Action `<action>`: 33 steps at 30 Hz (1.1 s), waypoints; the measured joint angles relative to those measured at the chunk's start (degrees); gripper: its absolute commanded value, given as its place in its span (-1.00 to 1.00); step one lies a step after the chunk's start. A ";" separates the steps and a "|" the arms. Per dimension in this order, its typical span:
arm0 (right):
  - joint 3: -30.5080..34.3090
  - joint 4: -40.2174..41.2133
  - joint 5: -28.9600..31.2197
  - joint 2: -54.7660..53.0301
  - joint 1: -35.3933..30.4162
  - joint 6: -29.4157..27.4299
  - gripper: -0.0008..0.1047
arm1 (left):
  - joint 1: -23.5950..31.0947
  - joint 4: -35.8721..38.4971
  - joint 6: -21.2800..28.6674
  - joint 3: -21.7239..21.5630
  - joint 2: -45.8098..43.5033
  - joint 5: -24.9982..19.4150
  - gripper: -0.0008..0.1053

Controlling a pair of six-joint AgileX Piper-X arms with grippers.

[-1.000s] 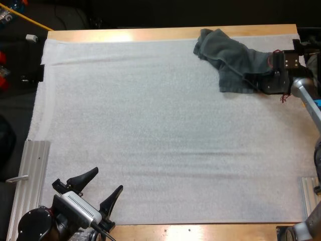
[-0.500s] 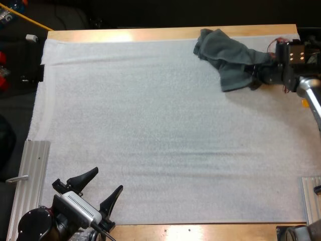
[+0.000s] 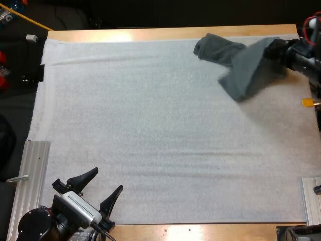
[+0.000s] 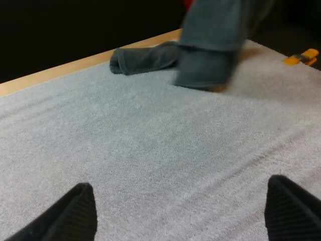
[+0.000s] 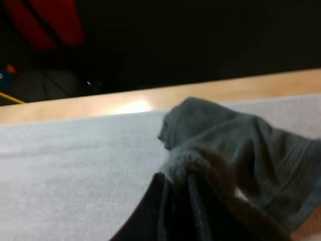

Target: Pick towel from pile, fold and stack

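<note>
Nearest, at about 7 o'clock over the white mat point(image 3: 150, 130), the left gripper point(image 3: 108, 179) sits with its black fingers spread wide apart, touching nothing. Far across the mat at 1 o'clock, close to the far edge of the wooden table point(image 3: 150, 34), is a dark grey-green towel point(image 3: 241, 68). It rests bunched on the mat. Another towel is raised and stretched toward 2 o'clock, where the right gripper point(image 3: 275, 50) has its fingers clamped on the cloth.
</note>
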 measured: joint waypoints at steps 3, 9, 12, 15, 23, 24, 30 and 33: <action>-1.72 3.72 -0.21 -3.63 0.00 -0.01 -0.99 | 0.00 0.00 0.00 0.00 0.00 0.00 0.28; -3.10 10.56 -2.12 -9.86 2.81 0.85 -0.99 | 0.00 0.00 0.00 0.00 0.00 0.00 0.28; -3.10 13.75 -2.20 -12.07 6.92 1.50 -0.99 | 0.00 0.00 0.00 0.00 0.00 0.00 0.28; -3.10 15.64 -2.48 -12.56 12.26 3.58 -0.99 | 0.00 0.00 0.00 0.00 0.00 0.00 0.28; -3.10 13.38 -1.58 -11.47 29.58 10.39 -0.99 | 0.00 0.00 0.00 0.00 0.00 0.00 0.28; -3.10 13.24 -1.14 -11.06 31.25 10.79 -0.99 | 0.00 0.00 0.00 0.00 0.00 0.00 0.28; -3.10 13.25 8.30 -5.14 38.42 11.35 -0.99 | 0.00 0.00 0.00 0.00 0.00 0.00 0.28; -3.10 13.25 9.85 -0.20 38.60 11.51 -0.99 | 0.00 0.00 0.00 0.00 0.00 0.00 0.28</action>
